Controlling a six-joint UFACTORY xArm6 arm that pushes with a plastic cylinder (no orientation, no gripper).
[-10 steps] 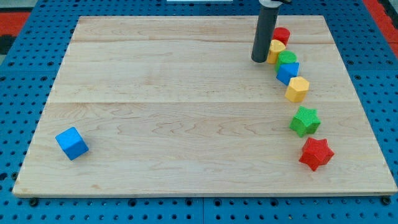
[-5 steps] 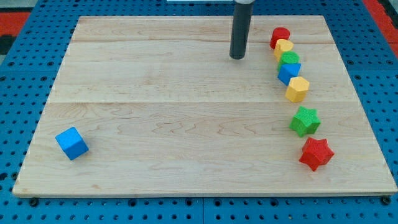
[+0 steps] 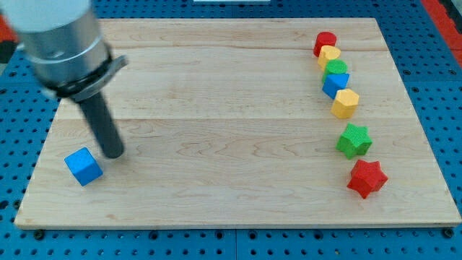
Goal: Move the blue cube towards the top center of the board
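My tip (image 3: 112, 154) swept from top-right cluster to bottom-left corner in one second; bare rod, grasping nothing. Now just right of blue cube (image 3: 84, 167), apart. Cube unmoved; push toward top centre not begun.

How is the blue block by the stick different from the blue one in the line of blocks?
The blue cube sits alone near the board's lower left corner, with my tip just to its upper right. The second blue block is squeezed into the row at the view's right, touching the green block and the yellow block. The cube shows whole; the other does too, and is a triangle. Both are the same blue.
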